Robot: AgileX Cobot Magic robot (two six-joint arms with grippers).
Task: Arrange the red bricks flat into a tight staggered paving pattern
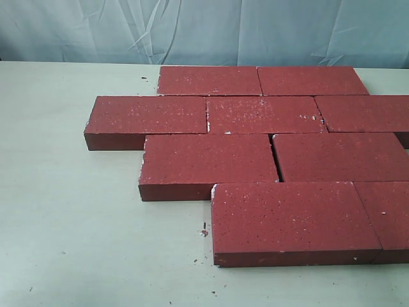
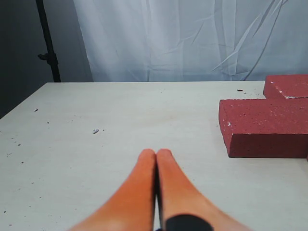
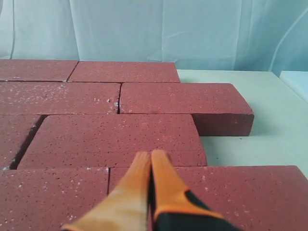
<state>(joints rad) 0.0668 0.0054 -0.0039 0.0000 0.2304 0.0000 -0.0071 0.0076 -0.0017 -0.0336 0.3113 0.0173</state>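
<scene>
Several dark-red bricks (image 1: 243, 115) lie flat on the pale table (image 1: 70, 217) in staggered rows, a narrow gap (image 1: 275, 160) showing between two in the third row. The nearest row's brick (image 1: 291, 220) sits at the front. Neither gripper shows in the exterior view. In the left wrist view my left gripper (image 2: 156, 153) is shut and empty over bare table, left of a brick's end (image 2: 267, 127). In the right wrist view my right gripper (image 3: 150, 155) is shut and empty, hovering above the laid bricks (image 3: 115, 137).
Crumbs and chips (image 1: 204, 231) dot the table beside the front brick. A pale curtain (image 1: 204, 29) hangs behind the table. A dark stand pole (image 2: 48, 41) rises at the table's far corner in the left wrist view.
</scene>
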